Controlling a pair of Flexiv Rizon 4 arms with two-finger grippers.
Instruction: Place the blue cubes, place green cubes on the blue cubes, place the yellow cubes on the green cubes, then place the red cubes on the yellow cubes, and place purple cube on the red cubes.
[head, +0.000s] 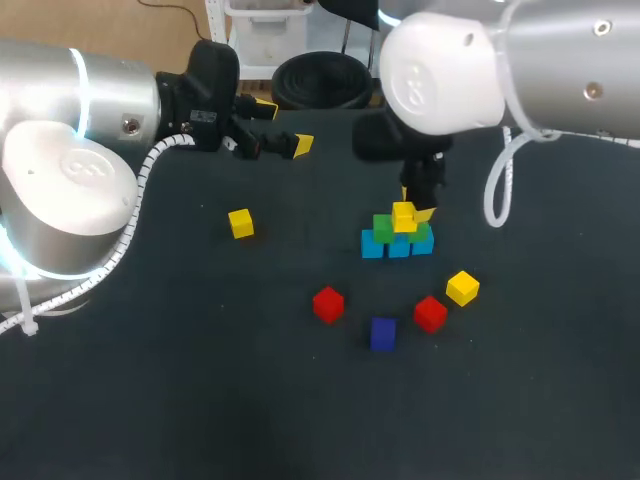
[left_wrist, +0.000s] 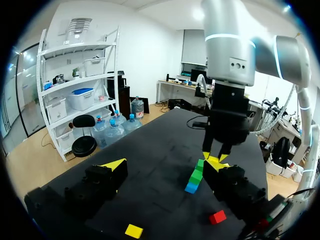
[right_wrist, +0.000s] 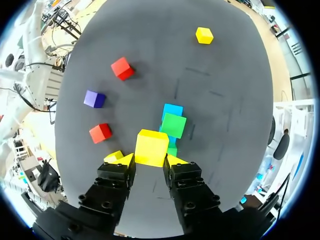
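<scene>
You're on the yellow layer: right gripper (right_wrist: 148, 160) clamped on a small yellow cube (right_wrist: 151, 146) over the green cubes (right_wrist: 173, 125), left gripper (head: 283, 126) fingers apart, so seat it squarely, then release.

Head view looks down from behind; both wrist views share the cube stack (head: 397, 243).

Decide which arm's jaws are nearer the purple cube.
Right. The right arm's jaws grip a yellow cube at the stack, close to the purple cube; the left arm's jaws stand open far off, at the back left of the table.
</scene>
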